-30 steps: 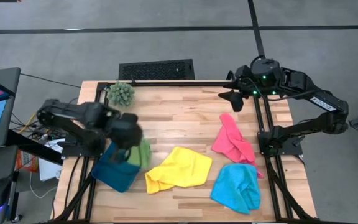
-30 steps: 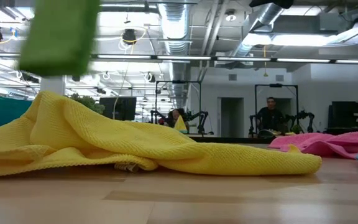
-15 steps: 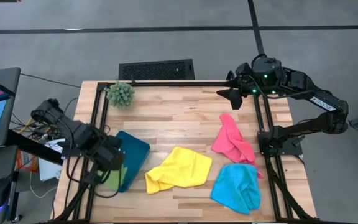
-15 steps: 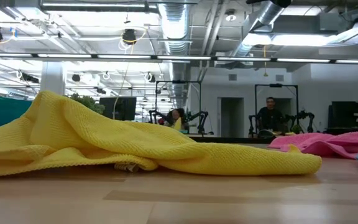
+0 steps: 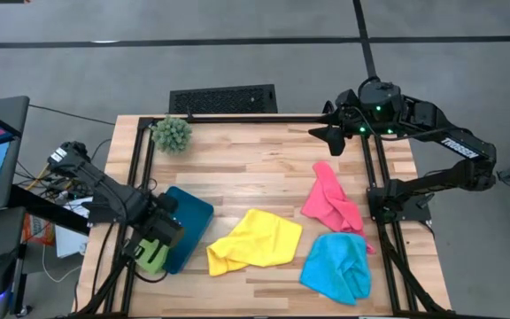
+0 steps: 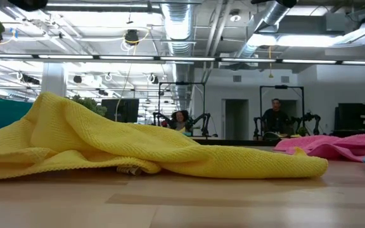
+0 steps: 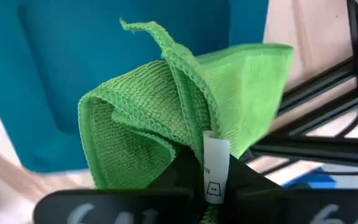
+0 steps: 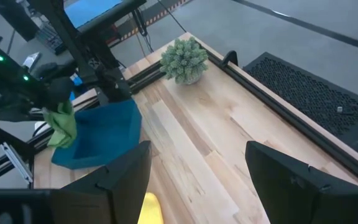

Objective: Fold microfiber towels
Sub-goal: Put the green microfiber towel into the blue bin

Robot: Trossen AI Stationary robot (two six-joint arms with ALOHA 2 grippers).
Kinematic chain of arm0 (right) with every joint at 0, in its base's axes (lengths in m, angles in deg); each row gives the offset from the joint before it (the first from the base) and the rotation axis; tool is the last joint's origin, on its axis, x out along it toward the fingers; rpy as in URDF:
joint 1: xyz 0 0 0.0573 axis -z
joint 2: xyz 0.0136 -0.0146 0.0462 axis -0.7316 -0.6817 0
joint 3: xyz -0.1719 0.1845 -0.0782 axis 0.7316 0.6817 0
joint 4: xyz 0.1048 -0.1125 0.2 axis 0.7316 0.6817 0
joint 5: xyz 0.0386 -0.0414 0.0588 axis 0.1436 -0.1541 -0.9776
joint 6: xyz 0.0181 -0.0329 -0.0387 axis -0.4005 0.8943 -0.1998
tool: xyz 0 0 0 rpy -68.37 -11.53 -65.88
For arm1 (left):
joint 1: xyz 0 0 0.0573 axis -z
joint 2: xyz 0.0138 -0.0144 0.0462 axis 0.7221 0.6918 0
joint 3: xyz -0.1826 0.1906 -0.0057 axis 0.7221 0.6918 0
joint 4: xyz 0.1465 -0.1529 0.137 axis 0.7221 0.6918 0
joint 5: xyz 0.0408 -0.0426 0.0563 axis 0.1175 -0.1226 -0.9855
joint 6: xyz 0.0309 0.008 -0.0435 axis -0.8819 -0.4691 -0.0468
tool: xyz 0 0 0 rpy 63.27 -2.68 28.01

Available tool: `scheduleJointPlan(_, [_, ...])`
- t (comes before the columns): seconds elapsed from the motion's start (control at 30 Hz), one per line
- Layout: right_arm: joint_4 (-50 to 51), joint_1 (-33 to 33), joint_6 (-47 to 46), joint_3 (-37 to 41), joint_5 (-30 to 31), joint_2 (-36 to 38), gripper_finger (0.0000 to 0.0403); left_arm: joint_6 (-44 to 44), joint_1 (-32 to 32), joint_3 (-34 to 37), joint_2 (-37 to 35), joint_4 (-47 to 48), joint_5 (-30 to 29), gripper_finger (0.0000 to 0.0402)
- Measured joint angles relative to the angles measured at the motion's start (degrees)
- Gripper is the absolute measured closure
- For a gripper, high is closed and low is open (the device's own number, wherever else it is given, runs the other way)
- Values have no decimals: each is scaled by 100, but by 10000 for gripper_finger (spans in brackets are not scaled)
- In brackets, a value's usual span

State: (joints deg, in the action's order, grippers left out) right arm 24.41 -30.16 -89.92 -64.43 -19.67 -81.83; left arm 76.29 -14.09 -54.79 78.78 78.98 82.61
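My left gripper (image 5: 159,239) is shut on the green towel (image 5: 151,257) and hangs over the left edge of the dark teal tray (image 5: 191,223). In the left wrist view the green towel (image 7: 166,118) shows as a folded bundle over the tray. The yellow towel (image 5: 255,241) lies crumpled mid-table. The pink towel (image 5: 330,202) and the light blue towel (image 5: 337,266) lie crumpled at the right. My right gripper (image 5: 330,137) waits open above the far right of the table. My left gripper pinches the green towel between its two fingers at a bunched edge beside the white label (image 7: 215,168), several layers together. The fingers (image 7: 185,177) come from above, pointing down. The bundle hangs below them, lifted clear of the table.
A spiky green plant ball (image 5: 173,133) stands at the far left corner. Black frame rails (image 5: 135,177) run along the table's left and right sides. Bare wood lies between the plant ball and the pink towel. People and other arms show far behind the table in the low view.
My left gripper has carried the green towel from over the tray toward the table's left and near edges and has sunk lower. It stays shut. In the low view the green towel has slid out toward the upper left corner.
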Motion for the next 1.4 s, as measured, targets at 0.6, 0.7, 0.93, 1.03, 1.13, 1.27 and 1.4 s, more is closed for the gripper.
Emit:
scheduleJointPlan(0.6, [153,0,12,0,0,0,117,-1472,-1272,1393,4,-1514,297,398])
scheduleJointPlan(0.7, [165,0,13,0,0,0,117,-1583,-1416,1575,4,-1836,286,397])
scheduleJointPlan(0.93, [201,0,18,0,-2,0,117,-1557,-1665,1775,42,-1933,-260,367])
scheduleJointPlan(1.03, [201,0,24,0,-2,0,117,-1556,-1760,1775,42,-1956,-286,337])
scheduleJointPlan(1.13, [211,0,25,0,-2,0,117,-1539,-1841,1775,42,-1986,-286,299])
scheduleJointPlan(1.27, [284,0,26,0,-7,0,117,-1282,-1987,1775,42,-1994,-502,248])
scheduleJointPlan(1.4, [330,-2,26,0,-9,0,117,-1086,-2259,1658,39,-1908,-781,211])
